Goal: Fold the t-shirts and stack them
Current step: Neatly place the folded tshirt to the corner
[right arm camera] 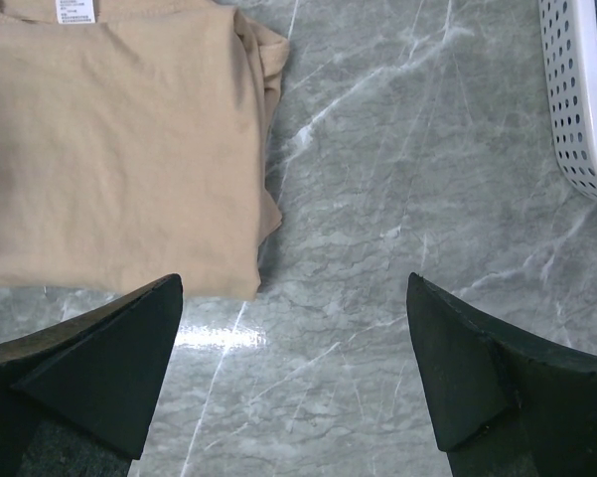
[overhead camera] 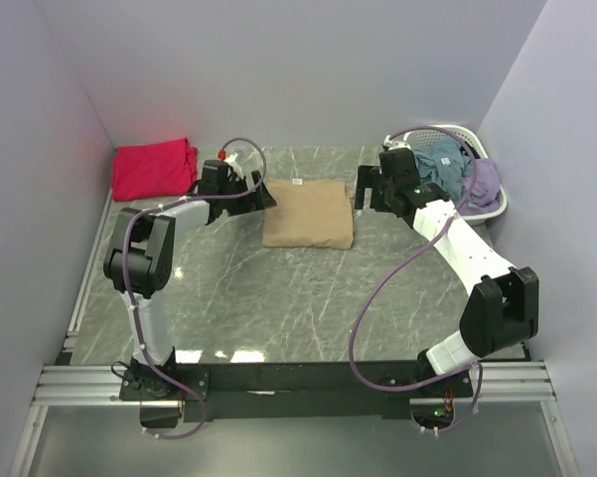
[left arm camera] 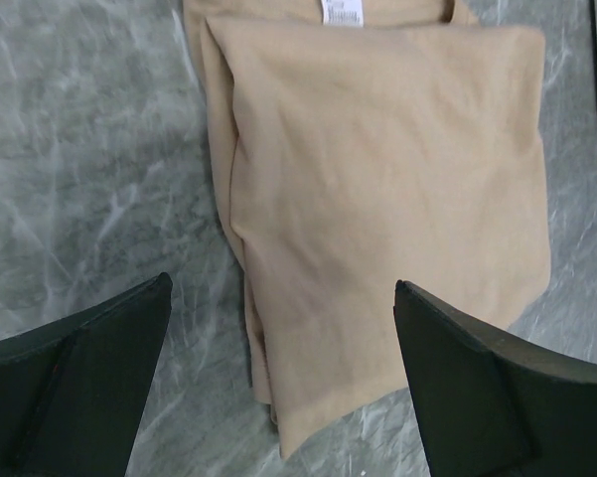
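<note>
The red tee [overhead camera: 154, 167] is left well apart to the left of the left gripper [overhead camera: 262, 195], and the folded tan tee [overhead camera: 309, 213] is flanked by it and the right gripper [overhead camera: 364, 189], both kept spread, probably so that the tee can be lifted for stacking.

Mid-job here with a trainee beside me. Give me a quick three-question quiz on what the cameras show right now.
1. Fill in: the left fingers and the right fingers both stand ___, holding nothing.
2. True or false: the tan t-shirt lies folded flat, its white neck label showing.
3. Where is the red-pink t-shirt?
A. stacked on the tan one
B. in the far left corner of the table
C. gripped by the right arm

Key: 1 open; 2 true; 3 B.
</note>
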`<state>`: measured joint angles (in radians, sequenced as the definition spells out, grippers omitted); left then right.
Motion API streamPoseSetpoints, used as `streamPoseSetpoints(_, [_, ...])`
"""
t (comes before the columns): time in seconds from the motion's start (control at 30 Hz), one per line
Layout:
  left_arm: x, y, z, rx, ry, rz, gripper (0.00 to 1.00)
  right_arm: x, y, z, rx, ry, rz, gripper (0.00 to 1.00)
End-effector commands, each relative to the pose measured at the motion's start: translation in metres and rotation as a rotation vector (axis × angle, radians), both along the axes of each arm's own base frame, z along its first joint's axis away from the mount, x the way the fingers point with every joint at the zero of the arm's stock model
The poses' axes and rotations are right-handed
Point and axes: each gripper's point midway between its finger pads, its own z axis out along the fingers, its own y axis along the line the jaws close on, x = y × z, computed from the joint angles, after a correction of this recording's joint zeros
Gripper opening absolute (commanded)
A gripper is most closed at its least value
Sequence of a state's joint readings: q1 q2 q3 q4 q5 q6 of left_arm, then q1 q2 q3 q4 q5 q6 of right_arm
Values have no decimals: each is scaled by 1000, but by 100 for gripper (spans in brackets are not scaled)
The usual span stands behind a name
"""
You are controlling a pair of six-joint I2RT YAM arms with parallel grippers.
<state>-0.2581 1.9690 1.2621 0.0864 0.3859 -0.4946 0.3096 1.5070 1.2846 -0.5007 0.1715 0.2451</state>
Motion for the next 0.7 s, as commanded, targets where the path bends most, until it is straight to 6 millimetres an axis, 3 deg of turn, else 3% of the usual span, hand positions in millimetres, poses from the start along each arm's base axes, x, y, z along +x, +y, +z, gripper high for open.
streamPoseSetpoints(0.0, [-8, -14, -5, -67, 1, -79, 99, 6, -3, 4, 3, -18, -22, 100])
streamPoseSetpoints(0.27, [-26, -25, -38, -120, 68, -159, 99, 5, -5, 3, -1, -17, -25, 100])
streamPoseSetpoints(0.33, [-29, -33, -38, -162, 73, -210, 100, 5, -4, 3, 1, -15, -23, 100])
streamPoseSetpoints(0.37, [-32, -36, -48, -179, 100, -231, 99, 4, -4, 1, 0, -12, -23, 100])
streamPoseSetpoints(0.67, [-50, -74, -78, -249, 191, -352, 100, 5, -5, -1, 0, -8, -29, 100])
